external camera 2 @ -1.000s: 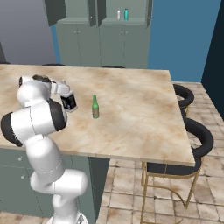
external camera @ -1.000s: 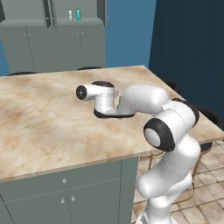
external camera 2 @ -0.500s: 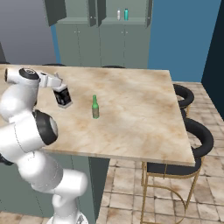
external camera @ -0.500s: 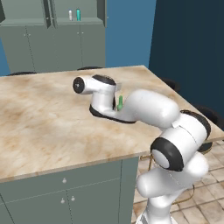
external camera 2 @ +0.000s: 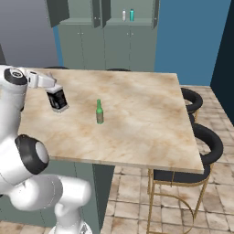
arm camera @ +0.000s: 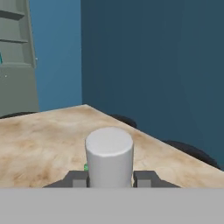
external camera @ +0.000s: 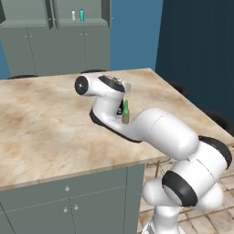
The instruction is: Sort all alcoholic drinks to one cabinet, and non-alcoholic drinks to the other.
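Gripper (arm camera: pixel 109 178): closed on the black-labelled bottle (external camera 2: pixel 57 99), a dark fingertip pressed to each side of its neck in the hand view, the grey cap rising between them.
Black-labelled bottle: lifted off the marble counter (external camera 2: pixel 137 114), tilted slightly, over the visible counter's left part in the right base view; mostly hidden behind the arm in the left base view.
Green glass bottle (external camera 2: pixel 99 112): upright on the counter, near the middle, to the right of the held bottle and well apart from it in the right base view; in the left base view (external camera: pixel 125 113) just beside the arm's white link, partly covered by it.
White bottle with blue cap (external camera 2: pixel 123 15): upright on the open shelf of the far cabinet (external camera 2: pixel 109 50), also visible in the left base view (external camera: pixel 73 16).
Teal bottle (external camera 2: pixel 131 15): upright on the same shelf, just beside the white one on its right; in the left base view (external camera: pixel 82 15) likewise.
Bar stools (external camera 2: pixel 205 141): two black-seated stools with gold legs along the counter's right side, tucked near its edge.
Backdrop: dark blue wall (arm camera: pixel 153 65) beyond the counter in the hand view.
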Controlling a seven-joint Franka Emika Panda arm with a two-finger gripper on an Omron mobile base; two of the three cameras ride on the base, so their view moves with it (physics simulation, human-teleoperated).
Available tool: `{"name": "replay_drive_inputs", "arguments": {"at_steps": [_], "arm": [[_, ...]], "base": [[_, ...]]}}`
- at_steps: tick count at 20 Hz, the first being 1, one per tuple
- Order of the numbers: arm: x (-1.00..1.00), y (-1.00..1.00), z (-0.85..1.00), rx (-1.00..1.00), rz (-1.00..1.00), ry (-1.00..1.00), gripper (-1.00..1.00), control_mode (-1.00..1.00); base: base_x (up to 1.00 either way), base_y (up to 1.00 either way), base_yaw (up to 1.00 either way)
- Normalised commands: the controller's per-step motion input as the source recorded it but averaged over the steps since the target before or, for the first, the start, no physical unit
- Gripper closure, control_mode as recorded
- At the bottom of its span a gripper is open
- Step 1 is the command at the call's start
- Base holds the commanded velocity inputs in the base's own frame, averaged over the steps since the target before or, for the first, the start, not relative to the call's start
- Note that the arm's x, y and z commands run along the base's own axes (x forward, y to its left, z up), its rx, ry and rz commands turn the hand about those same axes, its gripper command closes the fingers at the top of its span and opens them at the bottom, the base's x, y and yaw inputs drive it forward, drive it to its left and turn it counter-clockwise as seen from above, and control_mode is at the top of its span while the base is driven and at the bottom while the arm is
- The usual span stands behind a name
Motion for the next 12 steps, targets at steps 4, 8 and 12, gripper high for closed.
{"name": "replay_drive_inputs", "arguments": {"at_steps": [4,8,12], "arm": [[-0.69,-0.12,0.11,0.00,0.00,-0.01,1.00,-1.00],[-0.79,-0.26,0.05,0.00,0.00,-0.05,1.00,-1.00],[-0.69,-0.23,0.07,0.00,0.00,-0.04,1.00,-1.00]], "base": [[0.00,0.00,0.00],[0.00,0.00,0.00],[0.00,0.00,0.00]]}}
